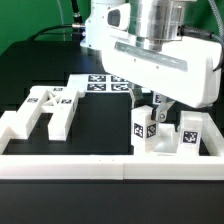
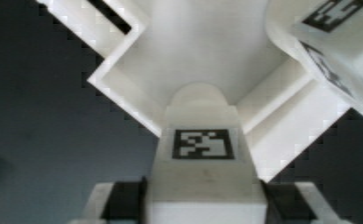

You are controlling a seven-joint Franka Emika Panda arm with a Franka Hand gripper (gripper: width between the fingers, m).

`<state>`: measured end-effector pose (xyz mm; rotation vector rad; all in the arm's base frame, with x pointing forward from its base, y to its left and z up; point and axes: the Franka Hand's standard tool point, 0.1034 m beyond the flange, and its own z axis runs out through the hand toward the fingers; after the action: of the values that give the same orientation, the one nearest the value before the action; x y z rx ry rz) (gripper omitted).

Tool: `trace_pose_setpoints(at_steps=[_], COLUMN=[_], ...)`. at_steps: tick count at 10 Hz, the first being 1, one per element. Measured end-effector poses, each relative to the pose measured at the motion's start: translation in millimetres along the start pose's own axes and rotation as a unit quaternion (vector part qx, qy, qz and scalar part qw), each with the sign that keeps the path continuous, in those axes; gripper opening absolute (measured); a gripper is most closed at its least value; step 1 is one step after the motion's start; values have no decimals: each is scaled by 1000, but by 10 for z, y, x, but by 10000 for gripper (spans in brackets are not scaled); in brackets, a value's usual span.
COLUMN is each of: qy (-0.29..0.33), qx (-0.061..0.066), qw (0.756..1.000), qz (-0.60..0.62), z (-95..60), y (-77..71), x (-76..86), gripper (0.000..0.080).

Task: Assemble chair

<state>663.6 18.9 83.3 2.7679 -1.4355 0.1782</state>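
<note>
The gripper (image 2: 201,200) was clamped narrowly on the tagged chair bar (image 2: 201,115), whose long axis pointed straight from the jaws into the angled white part (image 2: 133,60) just ahead.

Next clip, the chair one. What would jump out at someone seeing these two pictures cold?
The glossy white robot arm fills the top of the exterior view, its gripper closed on a matte white plastic bar with a black-and-white tag, which dominates the wrist view. On the exterior view's left, a white H-shaped plastic frame lies flat on the black table.
</note>
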Motion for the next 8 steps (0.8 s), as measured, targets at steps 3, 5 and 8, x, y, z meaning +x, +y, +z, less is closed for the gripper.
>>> trace_pose_setpoints(at_steps=[3, 5, 8], qy=[2, 4, 7], qx=[-1, -2, -1], qw=[999, 989, 965], qz=[-52, -149, -262], z=[23, 35, 39], y=[41, 45, 62], x=[47, 58, 104], gripper=[546, 628, 648])
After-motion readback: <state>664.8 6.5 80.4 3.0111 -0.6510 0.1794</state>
